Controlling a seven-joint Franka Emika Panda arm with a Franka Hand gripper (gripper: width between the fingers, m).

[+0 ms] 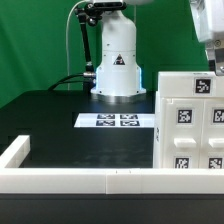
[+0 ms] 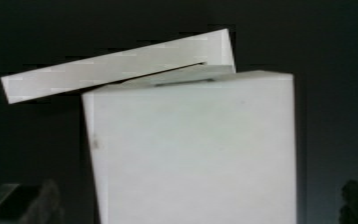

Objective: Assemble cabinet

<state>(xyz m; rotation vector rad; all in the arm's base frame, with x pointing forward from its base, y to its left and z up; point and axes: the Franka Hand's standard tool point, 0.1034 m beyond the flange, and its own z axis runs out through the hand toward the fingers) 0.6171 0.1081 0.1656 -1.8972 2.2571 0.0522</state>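
The cabinet (image 1: 190, 122), a big white box with square black-and-white tags, stands at the exterior view's right. My gripper (image 1: 212, 62) hangs just above its upper right corner. In the wrist view the cabinet's white body (image 2: 194, 150) fills the middle. A flat white panel (image 2: 123, 68) lies tilted across its far end, partly off it. My gripper (image 2: 190, 208) is open. Its dark fingers (image 2: 16, 202) stand wide on either side of the body with a gap to it. I cannot tell whether anything touches.
The marker board (image 1: 118, 121) lies flat on the black table in front of the white robot base (image 1: 117, 62). A low white border rail (image 1: 80, 180) runs along the near edge and turns up the exterior view's left side.
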